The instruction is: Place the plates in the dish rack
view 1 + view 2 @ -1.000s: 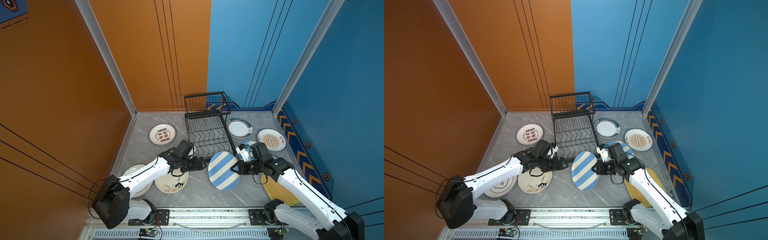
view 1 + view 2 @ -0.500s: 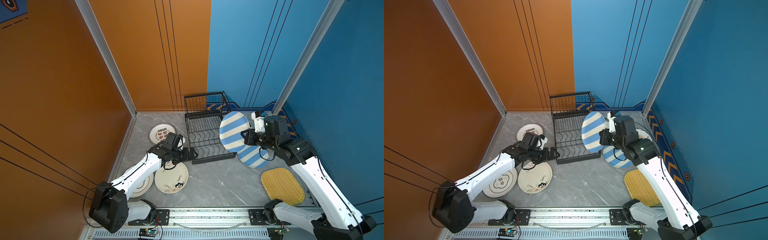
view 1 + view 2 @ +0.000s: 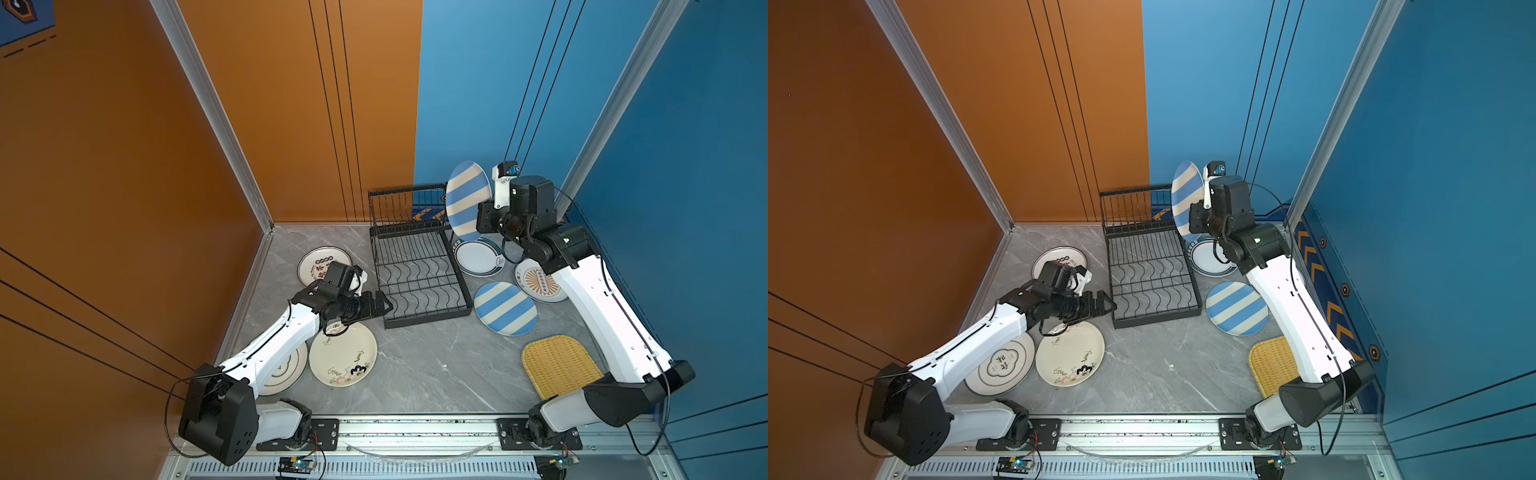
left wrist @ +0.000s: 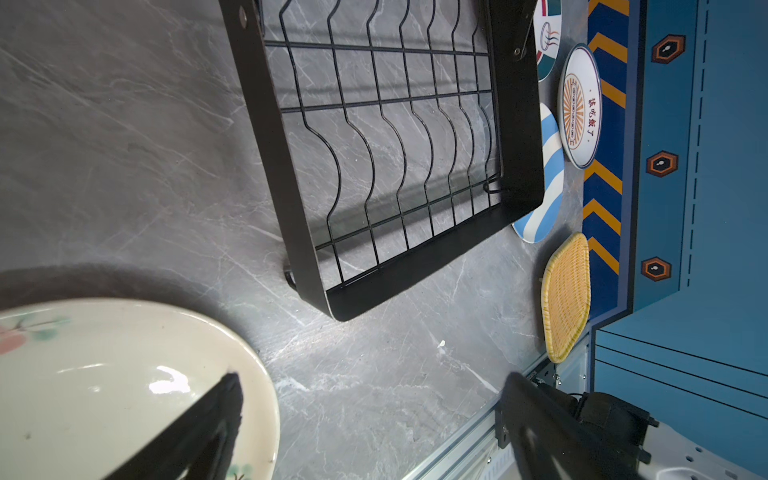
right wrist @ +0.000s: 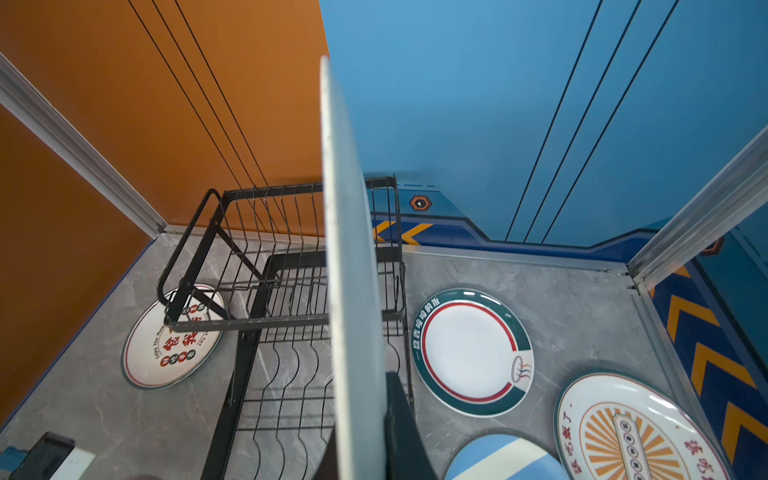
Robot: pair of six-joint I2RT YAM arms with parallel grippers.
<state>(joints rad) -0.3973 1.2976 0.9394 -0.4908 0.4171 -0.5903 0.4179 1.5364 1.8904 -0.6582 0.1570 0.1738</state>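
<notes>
Rack | striped plate upright beside it, grasped by right tool | left tool released

Marbled grey tabletop: rack, plates

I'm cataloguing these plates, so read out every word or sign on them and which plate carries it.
"该吃饭了": orange sunburst plate.
"一碗香喷喷的饭", as best I can read: green-rimmed plate.
Red-print plate: characters and small Latin lettering, too blurred.
Cloud-emblem plate, brush-script plate: writing illegible.
</notes>
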